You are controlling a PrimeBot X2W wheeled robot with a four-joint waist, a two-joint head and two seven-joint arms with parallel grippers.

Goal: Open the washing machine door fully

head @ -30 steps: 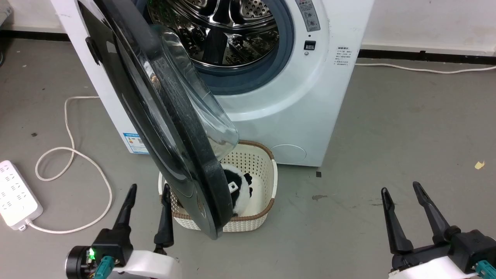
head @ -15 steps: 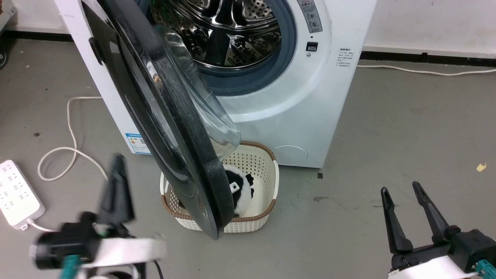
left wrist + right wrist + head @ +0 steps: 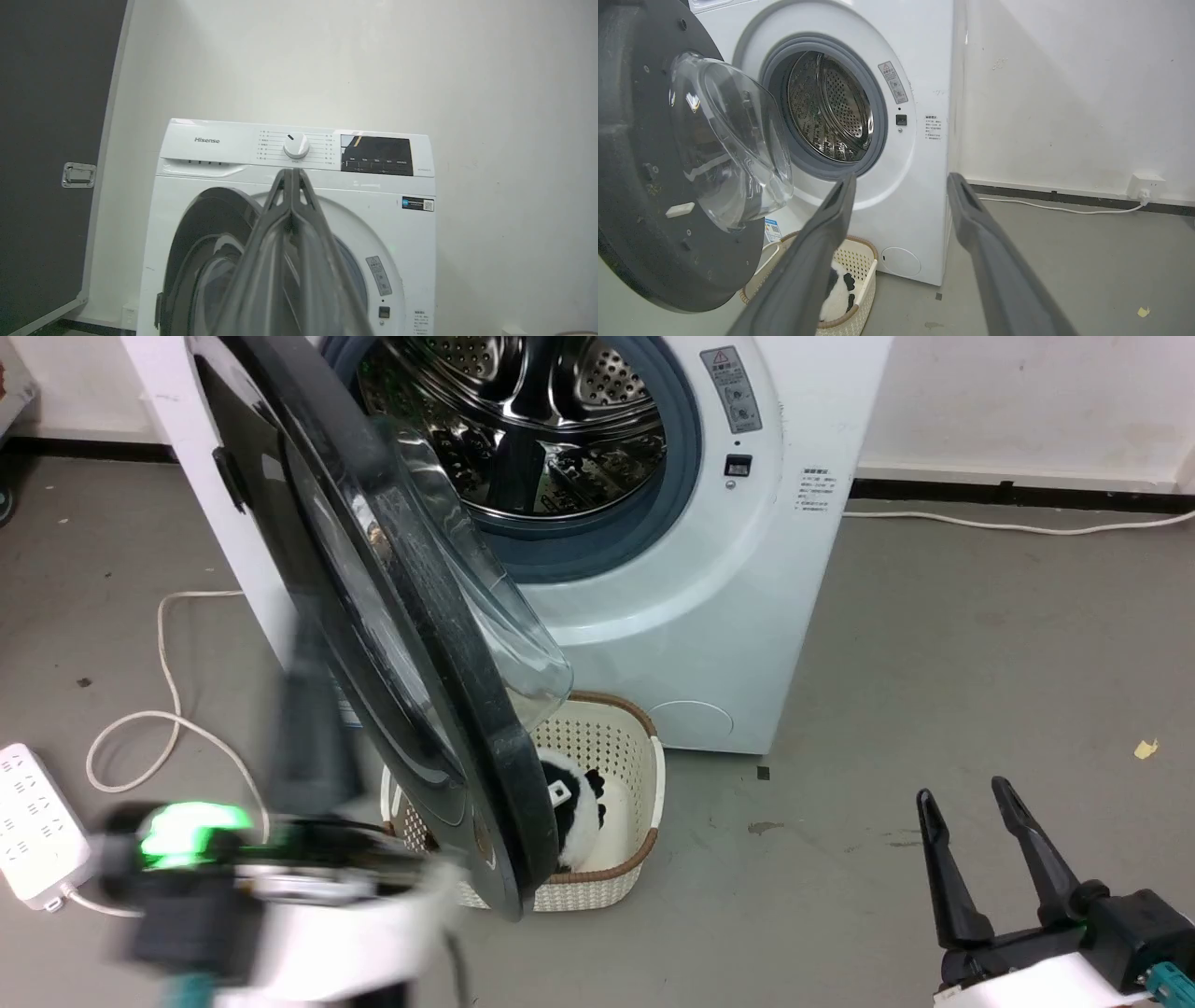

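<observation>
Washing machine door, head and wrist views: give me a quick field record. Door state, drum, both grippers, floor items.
door: washing machine door swung out from the washing machine, near edge-on to the head camera, lower edge over the basket
drum: steel drum exposed, nothing seen inside
left: left gripper shut, empty; blurred in the head view beside the door's outer face, contact unclear
right: right gripper open, empty, apart from the door
basket: holds a black-and-white plush toy
floor: power strip, white cable
</observation>
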